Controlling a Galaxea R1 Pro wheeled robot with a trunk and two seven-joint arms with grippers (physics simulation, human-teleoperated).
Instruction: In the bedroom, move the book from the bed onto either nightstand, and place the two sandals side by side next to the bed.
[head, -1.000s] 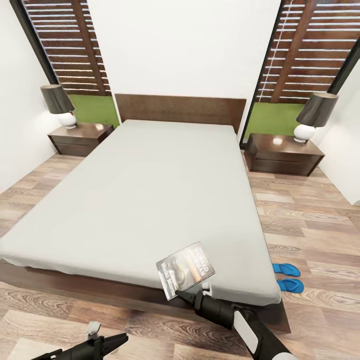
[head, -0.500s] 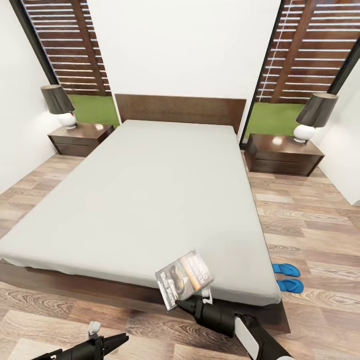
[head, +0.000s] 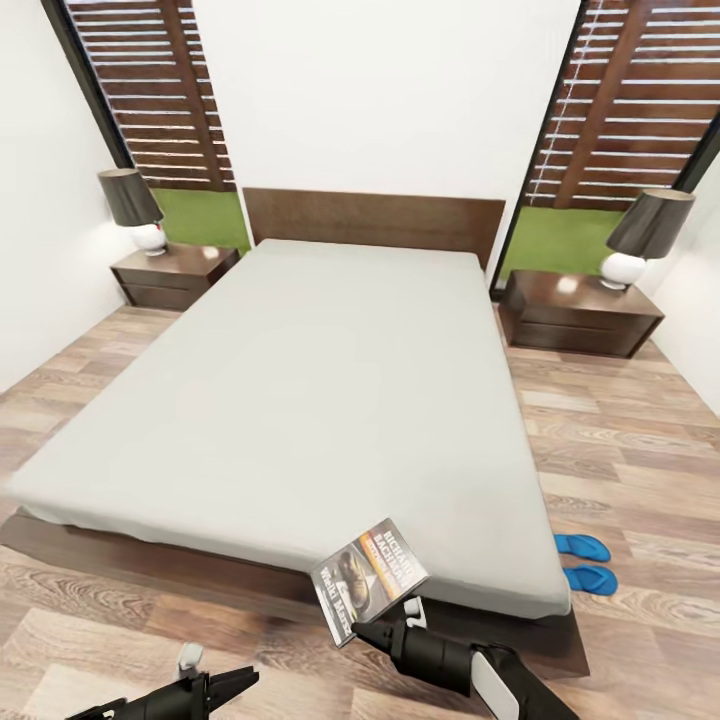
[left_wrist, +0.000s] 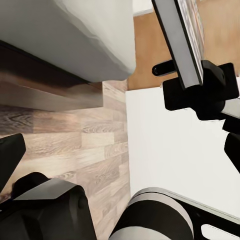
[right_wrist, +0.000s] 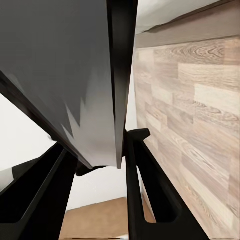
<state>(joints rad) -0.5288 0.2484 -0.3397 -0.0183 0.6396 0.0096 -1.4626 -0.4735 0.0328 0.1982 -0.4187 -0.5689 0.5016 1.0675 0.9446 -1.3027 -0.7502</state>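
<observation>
- Where the right gripper (head: 368, 632) has it pinched, the book (head: 367, 577) stands tilted with its cover up, hanging past the foot corner of the bed (head: 300, 400) and partly over the wooden frame.
- Seen from the right wrist, the two black fingers (right_wrist: 137, 180) press on either side of the thin dark book (right_wrist: 85, 75), so the jaws are clamped on it near its lower edge.
- Off to the right of that gripper, the two sandals (head: 586, 563) lie on the plank floor (head: 640, 480) just beside the mattress's corner, close together and roughly parallel.
- Well beyond the jaws, at the head of the bed, one nightstand (head: 580, 313) sits on the right and another nightstand (head: 173, 275) on the left, each with a lamp (head: 647, 238) on top.
- Down low to the left, the left gripper (head: 225, 683) hangs over the floor, apart from the bed; I cannot tell how its jaws stand.
</observation>
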